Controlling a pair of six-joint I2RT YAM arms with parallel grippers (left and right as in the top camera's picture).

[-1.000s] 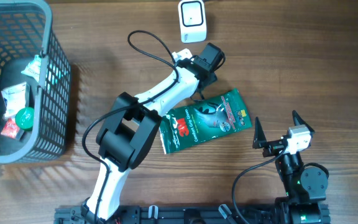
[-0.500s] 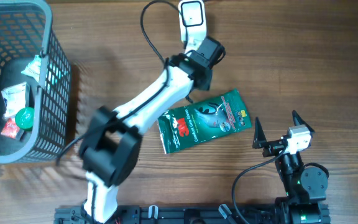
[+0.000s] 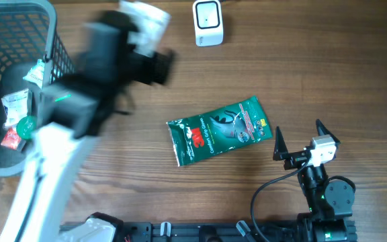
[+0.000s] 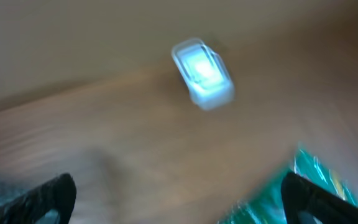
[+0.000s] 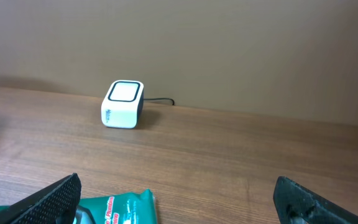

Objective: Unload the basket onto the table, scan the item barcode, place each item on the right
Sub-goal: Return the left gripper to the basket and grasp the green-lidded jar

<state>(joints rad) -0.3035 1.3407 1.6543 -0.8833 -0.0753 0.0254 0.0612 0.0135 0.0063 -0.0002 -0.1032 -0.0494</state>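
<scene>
The item, a green foil packet (image 3: 219, 130), lies flat on the wooden table, with nothing holding it. A small white barcode scanner (image 3: 207, 22) stands at the far edge. My left gripper (image 3: 158, 66) is blurred with motion, up and to the left of the packet. In the left wrist view the left gripper (image 4: 179, 186) is open and empty, with the scanner (image 4: 202, 73) ahead and the packet (image 4: 312, 169) at the lower right. My right gripper (image 3: 299, 131) rests open just right of the packet. From the right wrist, this gripper (image 5: 176, 186) frames the packet's end (image 5: 114, 208) and the scanner (image 5: 122, 104).
A grey mesh basket (image 3: 62, 101) stands at the far left with several small packaged items inside. The scanner's cable runs off the far edge. The left arm's blurred links cross the table's left half.
The left arm has swung from beside the packet, near the scanner, toward the left, now blurred. The packet has not moved. The right arm has not moved.
</scene>
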